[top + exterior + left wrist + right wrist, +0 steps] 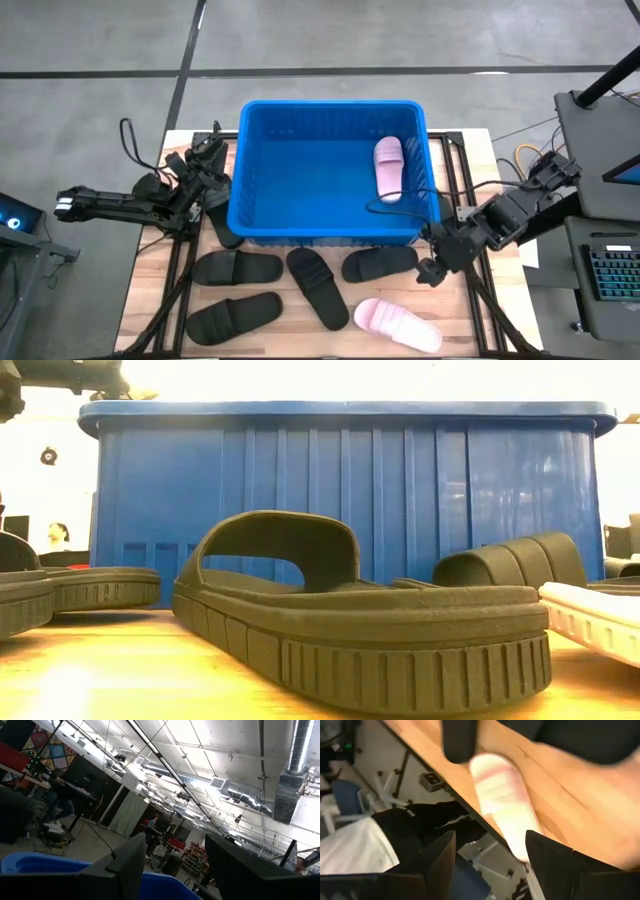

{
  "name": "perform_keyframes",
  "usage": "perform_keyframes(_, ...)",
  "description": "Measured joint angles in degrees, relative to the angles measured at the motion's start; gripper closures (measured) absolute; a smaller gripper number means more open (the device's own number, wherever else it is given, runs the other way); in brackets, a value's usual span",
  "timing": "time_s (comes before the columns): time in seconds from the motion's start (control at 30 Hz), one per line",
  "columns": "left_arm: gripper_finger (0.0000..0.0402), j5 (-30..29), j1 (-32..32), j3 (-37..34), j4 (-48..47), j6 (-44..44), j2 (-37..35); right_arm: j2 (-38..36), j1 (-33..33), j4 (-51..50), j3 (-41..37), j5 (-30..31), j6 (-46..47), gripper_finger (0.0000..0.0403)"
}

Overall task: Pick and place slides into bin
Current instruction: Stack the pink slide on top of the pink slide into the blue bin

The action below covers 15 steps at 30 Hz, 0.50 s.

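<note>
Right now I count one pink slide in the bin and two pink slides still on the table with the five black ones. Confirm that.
Not quite. The high view shows only one pink slide on the table, near the front right. The rest holds: one pink slide lies in the bin, and five black slides remain on the table around the bin's front and left side.

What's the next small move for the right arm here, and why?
Probably lower the right gripper toward the pale pink slide on the wooden table. Its fingers are open with nothing between them, that slide lies nearest in front of it, and only one pink slide is in the blue plastic bin.
</note>
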Motion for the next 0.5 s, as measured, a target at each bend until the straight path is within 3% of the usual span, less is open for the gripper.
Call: perform_keyframes(0.5, 0.021, -0.1, 0.0, -0.1, 0.1, 0.0, -0.3, 6.4, 6.8, -0.6, 0.0, 0.0, 15.7, 0.0172)
